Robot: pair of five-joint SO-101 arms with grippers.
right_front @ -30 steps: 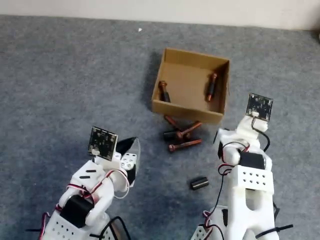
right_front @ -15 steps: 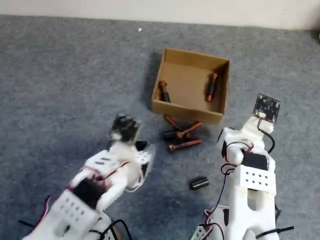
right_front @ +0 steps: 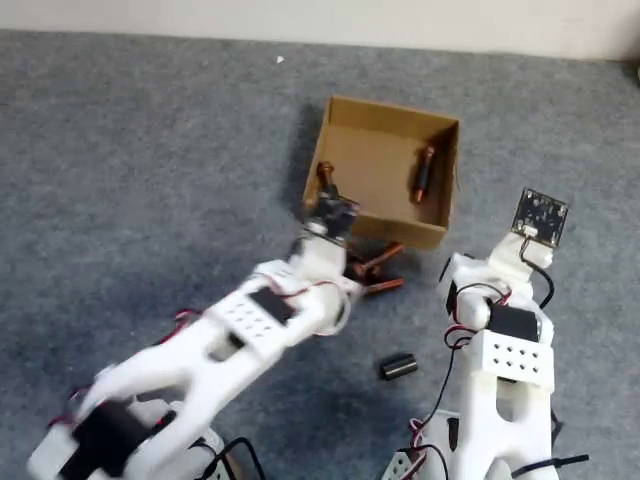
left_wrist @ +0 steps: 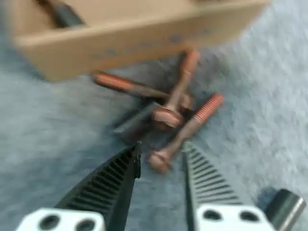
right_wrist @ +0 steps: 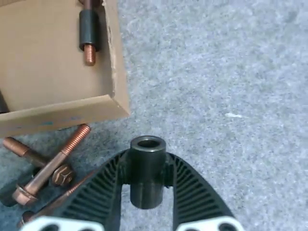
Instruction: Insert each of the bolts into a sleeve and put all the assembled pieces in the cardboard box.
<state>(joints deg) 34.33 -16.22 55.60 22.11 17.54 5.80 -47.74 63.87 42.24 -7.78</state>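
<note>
Since a second ago, the left arm has been swung from the near left forward and to the right. The left fingers [left_wrist: 120, 178] are now held partly open over the loose bolts [left_wrist: 185, 127], which lie on the tabletop [right_front: 150, 180] just near of the cardboard box [right_front: 375, 222]. One bolt's head is seen between the fingertips. The right arm has barely been shifted. The right fingers [right_wrist: 103, 187] are closed on an upright black sleeve [right_wrist: 146, 173] to the right of the box. Two assembled pieces [right_front: 423, 175] lie in the box, and a spare sleeve [right_front: 398, 367] lies nearer, between the arms.
</note>
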